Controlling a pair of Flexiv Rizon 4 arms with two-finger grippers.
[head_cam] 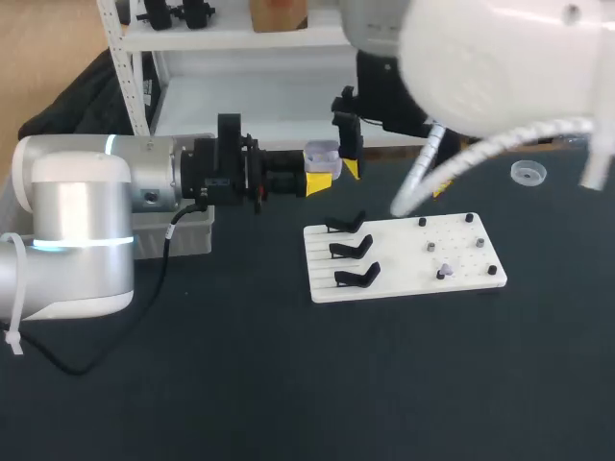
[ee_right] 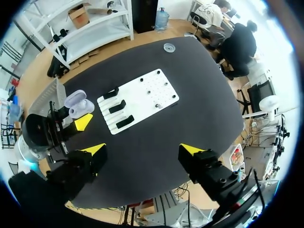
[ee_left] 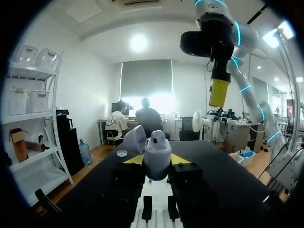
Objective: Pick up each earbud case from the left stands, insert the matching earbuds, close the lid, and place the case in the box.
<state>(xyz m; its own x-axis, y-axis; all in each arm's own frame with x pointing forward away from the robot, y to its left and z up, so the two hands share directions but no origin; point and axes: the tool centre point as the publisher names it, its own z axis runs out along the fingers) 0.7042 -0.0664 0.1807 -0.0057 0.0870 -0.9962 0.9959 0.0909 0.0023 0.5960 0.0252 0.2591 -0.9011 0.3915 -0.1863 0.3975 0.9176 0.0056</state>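
My left gripper [head_cam: 322, 176] is shut on a lavender earbud case [head_cam: 323, 157] and holds it in the air behind the white board [head_cam: 404, 279]. In the left wrist view the case [ee_left: 157, 156] stands upright between the fingers with its lid [ee_left: 135, 138] swung open. My right gripper [head_cam: 392, 175] hangs open high above the table, just right of the case. Its yellow tips [ee_right: 92, 149] stand far apart with nothing between them. The board's three black stands [head_cam: 351, 248] are bare. One small pale earbud sits among the pegs on the board's right half.
A grey box [head_cam: 178, 235] stands at the left, behind my left arm. A small clear dish [head_cam: 528, 173] lies at the back right. The dark tabletop [head_cam: 384, 384] stretches in front of the board.
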